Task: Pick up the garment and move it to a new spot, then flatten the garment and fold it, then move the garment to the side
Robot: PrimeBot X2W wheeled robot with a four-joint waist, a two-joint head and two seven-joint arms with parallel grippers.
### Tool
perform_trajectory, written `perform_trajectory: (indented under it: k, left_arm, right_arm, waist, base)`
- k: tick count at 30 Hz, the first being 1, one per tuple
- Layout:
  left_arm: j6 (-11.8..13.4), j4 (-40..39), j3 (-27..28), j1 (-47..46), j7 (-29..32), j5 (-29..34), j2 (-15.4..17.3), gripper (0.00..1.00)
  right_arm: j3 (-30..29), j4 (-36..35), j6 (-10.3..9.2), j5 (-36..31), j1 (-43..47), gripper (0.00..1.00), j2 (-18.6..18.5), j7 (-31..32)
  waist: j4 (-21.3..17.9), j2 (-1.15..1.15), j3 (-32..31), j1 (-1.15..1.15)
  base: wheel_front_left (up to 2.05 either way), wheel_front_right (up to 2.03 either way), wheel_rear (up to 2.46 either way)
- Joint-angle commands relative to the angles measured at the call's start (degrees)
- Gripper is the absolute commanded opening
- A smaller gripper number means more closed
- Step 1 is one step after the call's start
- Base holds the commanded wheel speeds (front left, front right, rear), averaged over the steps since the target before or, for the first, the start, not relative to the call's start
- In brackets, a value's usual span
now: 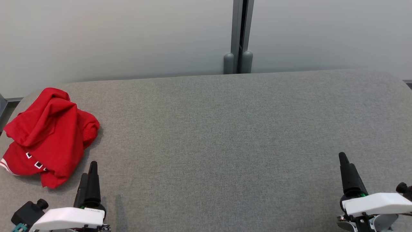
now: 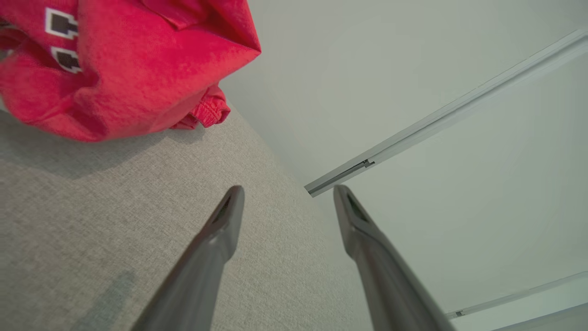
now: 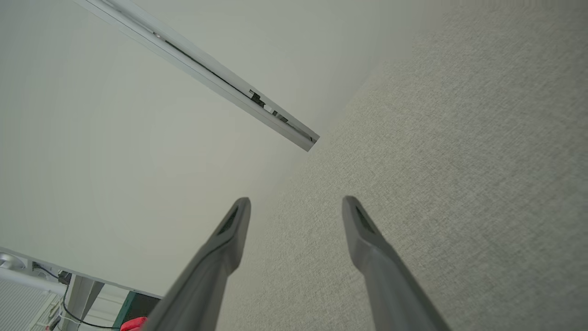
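Note:
The garment (image 1: 48, 137) is a red top with a white and black print, lying crumpled in a heap at the far left of the grey fabric table (image 1: 225, 138). My left gripper (image 1: 89, 170) hovers just right of its near corner, apart from the cloth. In the left wrist view the garment (image 2: 119, 64) sits at the upper left, and the left gripper (image 2: 287, 191) stands open with nothing between its fingers. My right gripper (image 1: 345, 161) is at the lower right, far from the garment. The right gripper (image 3: 296, 202) is open and empty over bare table in its own wrist view.
A pale wall runs behind the table, split by a grey vertical post (image 1: 238, 35) at the centre back. The table's rounded corners curve away at the far left and far right. A wide stretch of grey fabric lies between my two grippers.

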Motion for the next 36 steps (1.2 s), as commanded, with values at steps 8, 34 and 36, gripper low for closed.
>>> perform_trajectory:
  k: [8,34,36]
  left_arm:
    - [0.0,0.2,-0.2,-1.0,-1.8,10.6,0.6,1.00]
    - [0.4,4.8,-0.9,-0.7,-6.0,33.8,1.0,1.00]
    - [0.5,5.2,-0.9,-0.7,-6.3,35.2,1.1,1.00]
  right_arm:
    - [0.1,-0.9,0.09,-9.8,-1.1,1.00,-0.5,-2.1]
    - [0.4,0.9,0.11,-32.1,0.1,1.00,-0.5,-6.2]
    - [0.5,1.2,0.11,-33.4,0.2,1.00,-0.6,-6.5]
  waist:
    - [-0.2,0.00,0.1,0.00]
    - [-0.3,0.00,-0.2,0.00]
    - [-0.3,0.00,-0.2,0.00]
  base:
    - [0.00,0.00,0.00]
    - [0.00,0.00,0.00]
    - [0.00,0.00,0.00]
